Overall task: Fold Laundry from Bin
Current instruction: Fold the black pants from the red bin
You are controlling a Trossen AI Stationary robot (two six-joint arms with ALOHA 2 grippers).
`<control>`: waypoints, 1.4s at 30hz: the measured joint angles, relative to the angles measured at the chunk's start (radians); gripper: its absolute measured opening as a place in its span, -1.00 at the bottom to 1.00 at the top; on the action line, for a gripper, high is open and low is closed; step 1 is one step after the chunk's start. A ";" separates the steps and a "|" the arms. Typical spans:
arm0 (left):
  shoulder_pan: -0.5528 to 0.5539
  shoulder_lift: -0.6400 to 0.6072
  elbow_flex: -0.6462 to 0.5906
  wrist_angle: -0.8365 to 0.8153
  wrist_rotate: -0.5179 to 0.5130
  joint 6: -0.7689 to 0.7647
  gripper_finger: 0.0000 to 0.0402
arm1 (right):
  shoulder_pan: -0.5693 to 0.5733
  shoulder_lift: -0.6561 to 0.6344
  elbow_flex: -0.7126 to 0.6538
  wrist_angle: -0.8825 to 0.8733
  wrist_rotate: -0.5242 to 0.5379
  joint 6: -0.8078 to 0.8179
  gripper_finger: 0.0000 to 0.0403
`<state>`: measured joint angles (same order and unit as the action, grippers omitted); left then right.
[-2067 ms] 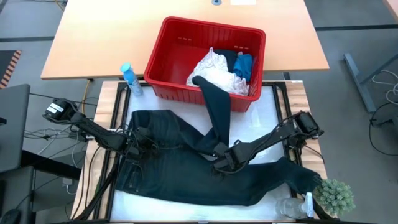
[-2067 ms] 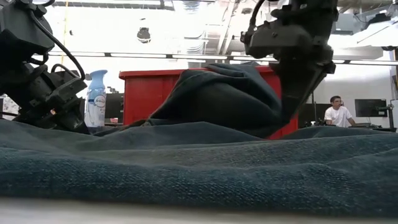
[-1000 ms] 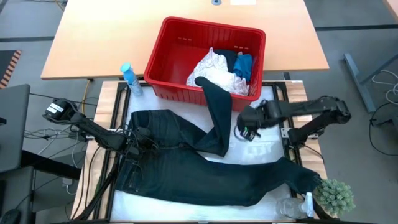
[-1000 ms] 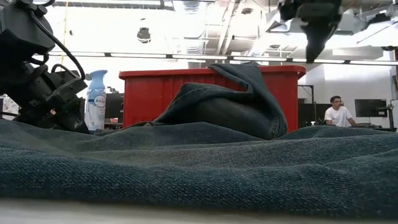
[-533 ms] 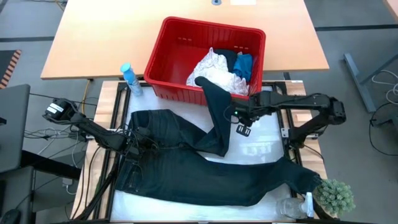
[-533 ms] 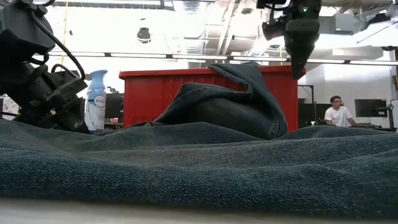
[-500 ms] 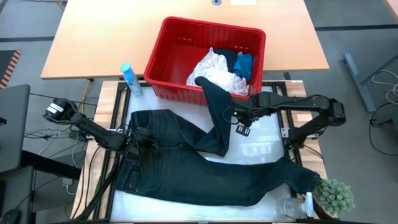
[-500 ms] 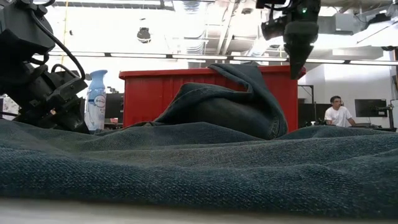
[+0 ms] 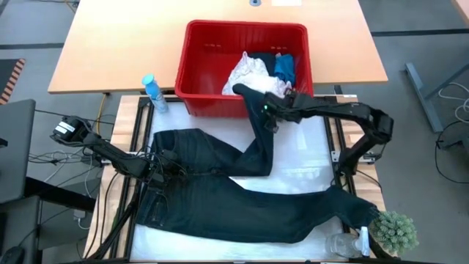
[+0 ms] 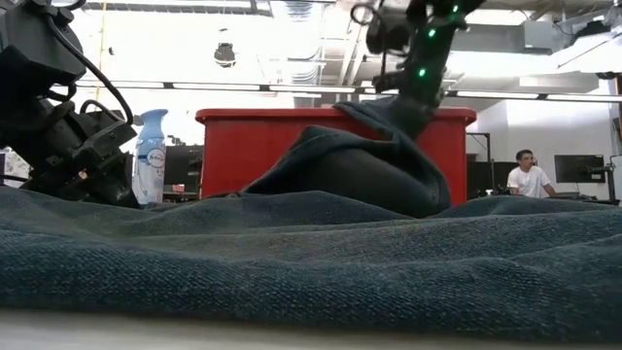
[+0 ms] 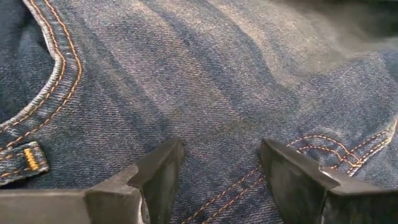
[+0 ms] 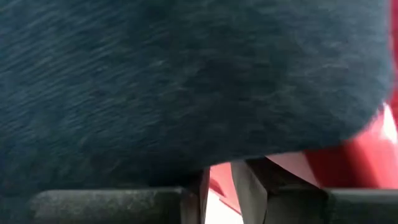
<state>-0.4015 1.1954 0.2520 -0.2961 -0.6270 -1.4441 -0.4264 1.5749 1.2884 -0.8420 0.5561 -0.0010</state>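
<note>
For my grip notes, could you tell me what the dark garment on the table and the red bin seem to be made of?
The dark garment looks like denim: the left wrist view shows a diagonal twill weave with orange topstitching, matte and somewhat faded. The red bin appears to be moulded plastic, with smooth, evenly coloured walls and a rolled rim; its exact plastic cannot be told.

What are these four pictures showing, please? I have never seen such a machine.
It is a robot with two dark arms, each ending in a two-finger gripper. One camera looks down from above, one looks level across the table, and one sits on each wrist. Dark jeans lie spread on the table, one leg hanging over the rim of the red bin. The left gripper, open, rests on the jeans near the waist. The right gripper is at that leg by the rim; a grip is unclear.
</note>
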 joint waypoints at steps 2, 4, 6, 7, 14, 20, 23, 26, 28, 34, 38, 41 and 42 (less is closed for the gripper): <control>0.000 0.000 0.000 0.000 0.000 0.000 0.09 | -0.037 0.013 0.001 0.038 0.027 0.008 -0.55; 0.000 0.000 0.000 0.000 0.000 0.000 0.09 | -0.073 0.020 0.001 0.047 0.056 0.032 -0.55; 0.000 0.000 0.000 0.000 0.001 0.000 0.09 | -0.107 0.019 0.000 0.045 0.077 0.065 -0.55; 0.000 0.000 0.000 -0.001 0.001 0.000 0.09 | -0.124 0.015 0.000 0.046 0.079 0.084 -0.55; 0.000 0.000 0.000 -0.001 0.001 0.000 0.09 | -0.170 -0.052 0.060 0.020 -0.126 0.114 -0.55; 0.000 0.000 0.000 -0.001 -0.002 -0.012 0.09 | -0.109 -0.138 0.149 0.071 -0.309 0.167 -0.54; 0.000 0.000 0.000 0.000 -0.008 -0.032 0.09 | -0.038 -0.142 0.158 0.110 -0.371 0.191 -0.47; 0.000 0.000 0.000 0.001 -0.009 -0.034 0.09 | 0.049 -0.108 0.157 0.200 -0.329 0.164 -0.34; 0.000 0.000 0.000 0.001 -0.009 -0.034 0.09 | 0.099 -0.080 0.156 0.255 -0.282 0.126 -0.22; 0.000 0.000 0.000 0.002 -0.007 -0.034 0.09 | 0.194 0.022 0.156 0.303 0.036 0.048 0.16; 0.000 0.000 0.000 0.004 -0.007 -0.034 0.09 | 0.226 0.065 0.156 0.312 0.184 0.004 0.23; 0.000 0.000 0.000 0.005 -0.007 -0.035 0.09 | 0.237 0.101 0.157 0.310 0.192 -0.005 0.23; 0.000 0.000 0.000 0.006 -0.008 -0.035 0.09 | 0.238 0.113 0.156 0.302 0.201 0.000 0.22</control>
<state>-0.4015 1.1954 0.2516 -0.2901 -0.6346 -1.4792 -0.1883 1.6876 1.4447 -0.5397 0.7574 -0.0007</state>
